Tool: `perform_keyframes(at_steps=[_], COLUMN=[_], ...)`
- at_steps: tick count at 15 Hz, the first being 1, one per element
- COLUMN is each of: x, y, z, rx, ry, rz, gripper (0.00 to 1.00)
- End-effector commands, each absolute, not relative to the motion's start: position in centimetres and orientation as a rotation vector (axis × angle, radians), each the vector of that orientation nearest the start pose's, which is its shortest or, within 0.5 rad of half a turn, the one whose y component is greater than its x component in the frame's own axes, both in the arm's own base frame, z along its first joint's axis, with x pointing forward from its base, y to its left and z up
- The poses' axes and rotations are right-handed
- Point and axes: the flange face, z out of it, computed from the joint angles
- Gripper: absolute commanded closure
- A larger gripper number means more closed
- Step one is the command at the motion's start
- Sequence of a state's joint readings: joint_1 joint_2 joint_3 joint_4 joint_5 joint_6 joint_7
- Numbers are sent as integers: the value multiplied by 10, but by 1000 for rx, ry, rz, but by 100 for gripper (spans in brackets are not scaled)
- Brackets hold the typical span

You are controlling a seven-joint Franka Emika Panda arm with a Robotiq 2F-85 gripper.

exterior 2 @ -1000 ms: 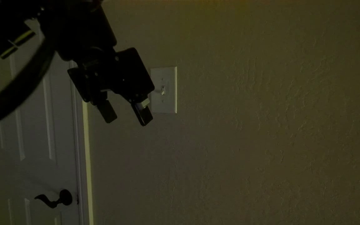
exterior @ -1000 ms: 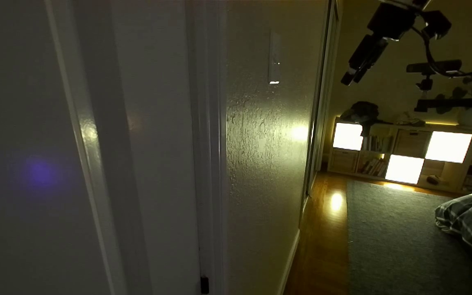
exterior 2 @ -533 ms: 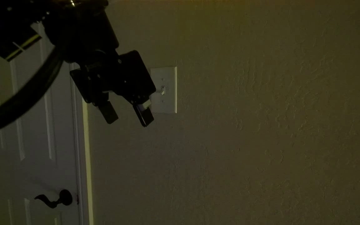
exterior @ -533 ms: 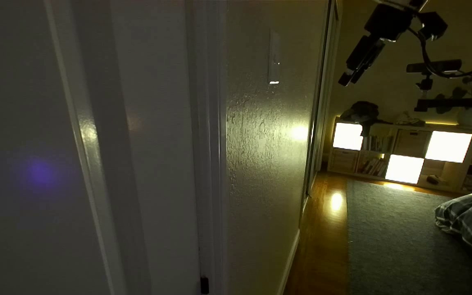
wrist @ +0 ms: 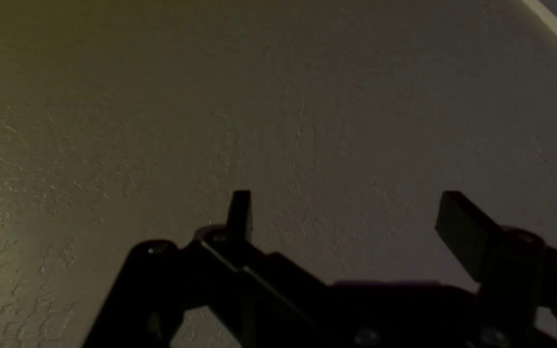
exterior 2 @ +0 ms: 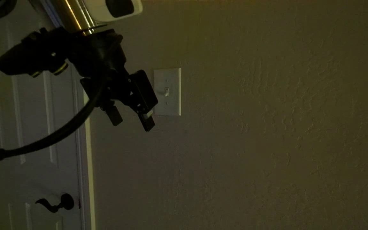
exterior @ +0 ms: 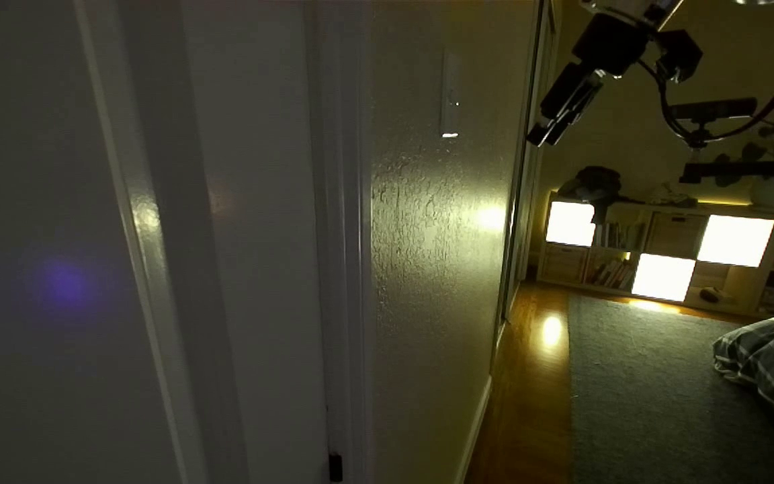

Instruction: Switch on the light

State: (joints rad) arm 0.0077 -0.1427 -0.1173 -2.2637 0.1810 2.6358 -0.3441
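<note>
The light's switch is a white upright wall plate (exterior 2: 173,95) with a small toggle (exterior 2: 166,92). I cannot tell which way the toggle points. The plate shows edge-on as a sliver in an exterior view (exterior: 450,97). My gripper (exterior 2: 133,125) is open and empty, tilted downward, to the left of the plate in the other exterior view. In an exterior view, the gripper (exterior: 541,138) hangs apart from the wall, right of the plate. In the wrist view, the open fingers (wrist: 346,208) frame only bare textured wall, and the switch is out of view. The lamp itself is out of view.
A white door (exterior 2: 34,127) with a dark lever handle (exterior 2: 59,203) is left of the wall. A black cable (exterior 2: 85,115) loops from the wrist. A shelf (exterior: 676,235) with glowing squares, a camera on a stand (exterior: 713,109) and a plaid bed (exterior: 770,376) stand farther back.
My gripper has moved closer to the wall and slightly lower. More of the wrist and arm now shows in an exterior view. The fingers stay open and the switch plate looks unchanged.
</note>
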Motion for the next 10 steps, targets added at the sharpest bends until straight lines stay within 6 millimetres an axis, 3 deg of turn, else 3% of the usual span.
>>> perform_keyframes(at_steps=[1,10], x=[557,603], y=[-60,-56], z=[482,499], rx=[-2942,-2843], ry=[-178,-293], rz=[-910,-1030], gripper=[32,91])
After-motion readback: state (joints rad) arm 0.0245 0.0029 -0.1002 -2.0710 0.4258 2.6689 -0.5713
